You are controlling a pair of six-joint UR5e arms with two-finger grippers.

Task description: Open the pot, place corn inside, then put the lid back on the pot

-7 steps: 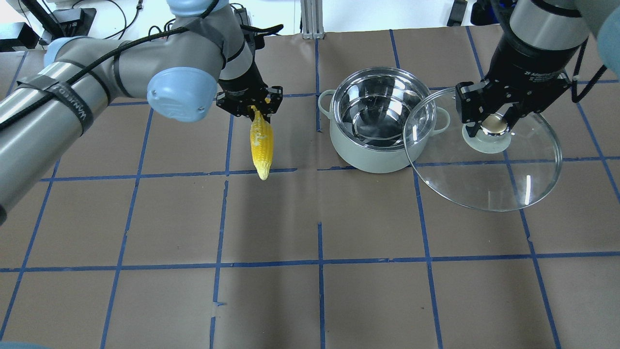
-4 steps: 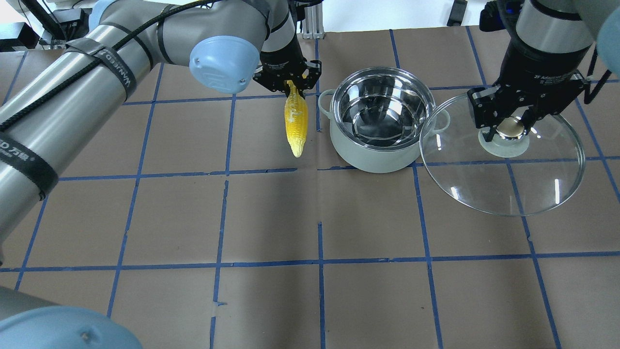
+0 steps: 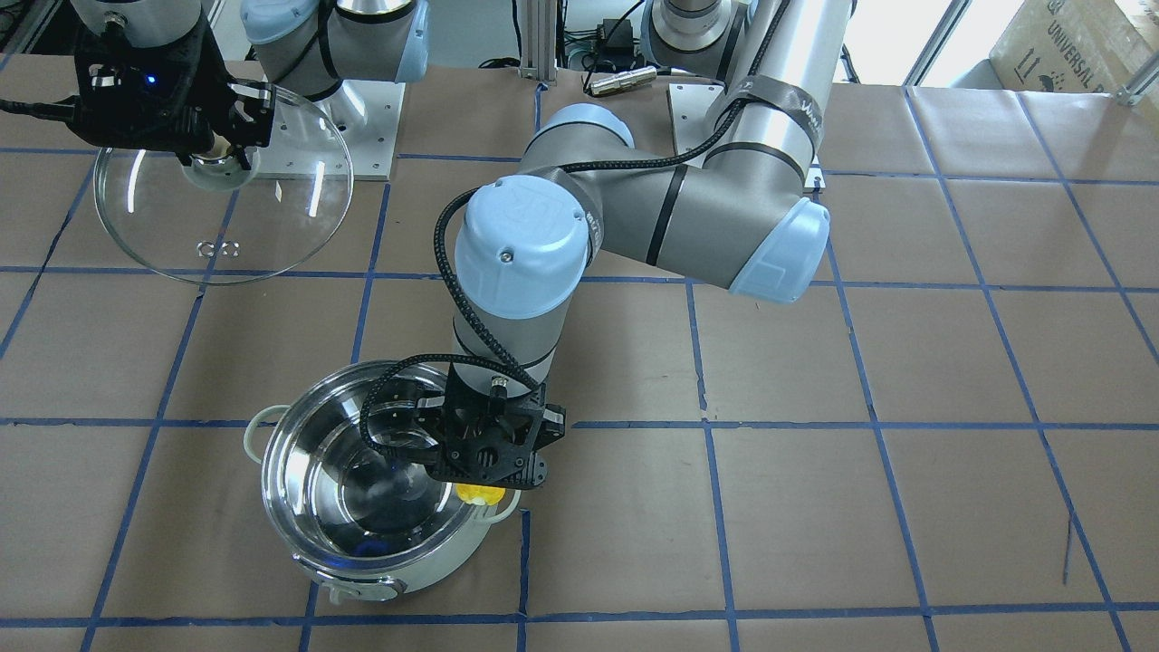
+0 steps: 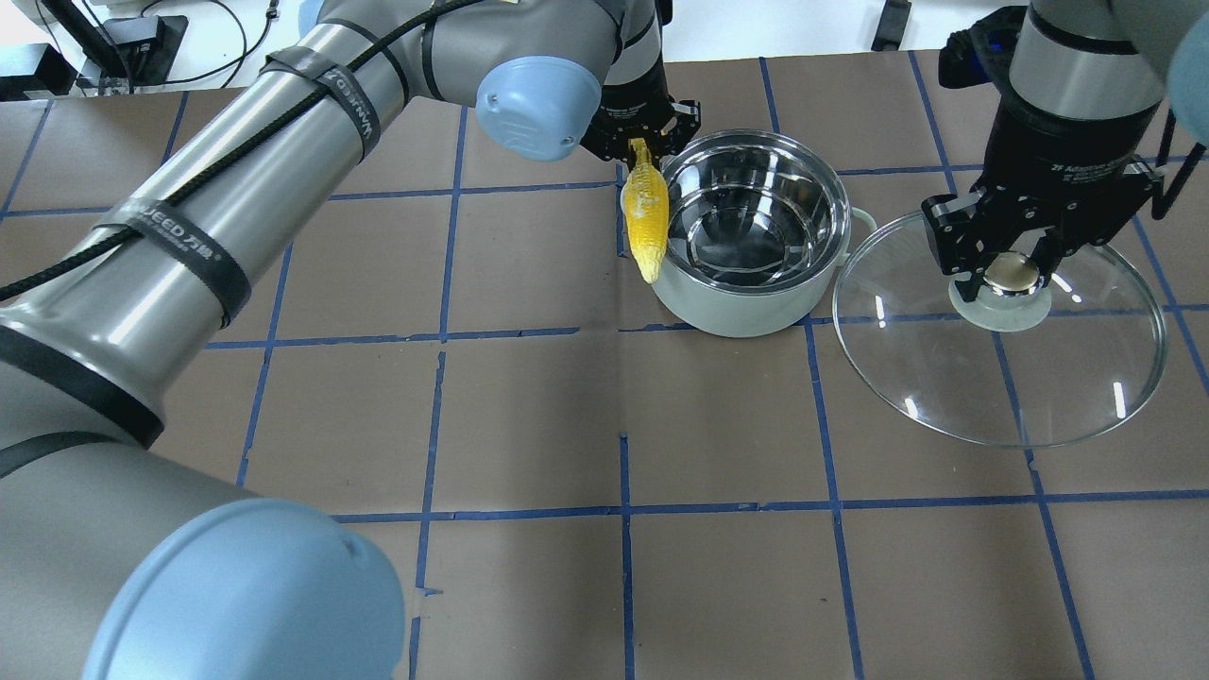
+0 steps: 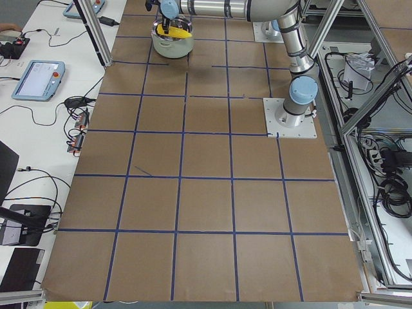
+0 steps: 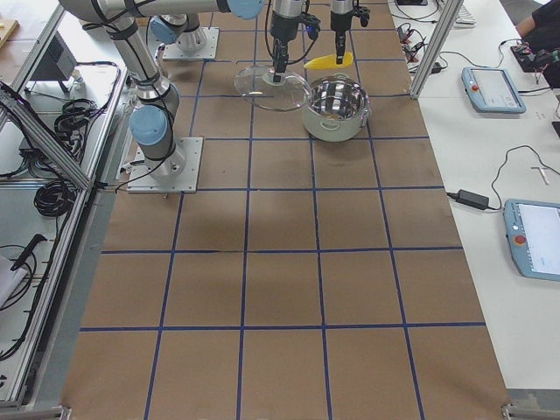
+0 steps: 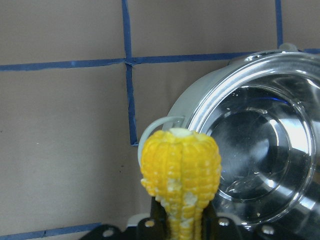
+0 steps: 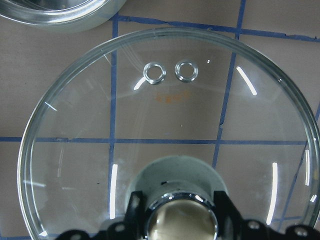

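Observation:
The pale mint pot (image 4: 737, 307) stands open, its steel inside bare (image 3: 317, 462) (image 7: 260, 150). My left gripper (image 4: 640, 144) is shut on the thin end of the yellow corn (image 4: 647, 215), which hangs above the pot's left handle and rim; it also shows in the left wrist view (image 7: 181, 172) and the front view (image 3: 478, 493). My right gripper (image 4: 1009, 276) is shut on the knob of the clear glass lid (image 4: 1001, 378), held in the air to the right of the pot. The lid's two steam-hole rings show in the right wrist view (image 8: 170, 72).
The table (image 4: 529, 425) is covered in brown paper with a blue tape grid. My left arm (image 4: 283, 123) stretches across the left half toward the pot. Tablets and cables (image 5: 38, 77) lie on side benches beyond the table's edge.
My left gripper has carried the corn right, from mid-table to the pot's left rim. My right gripper has held the lid nearly still, clear of the pot.

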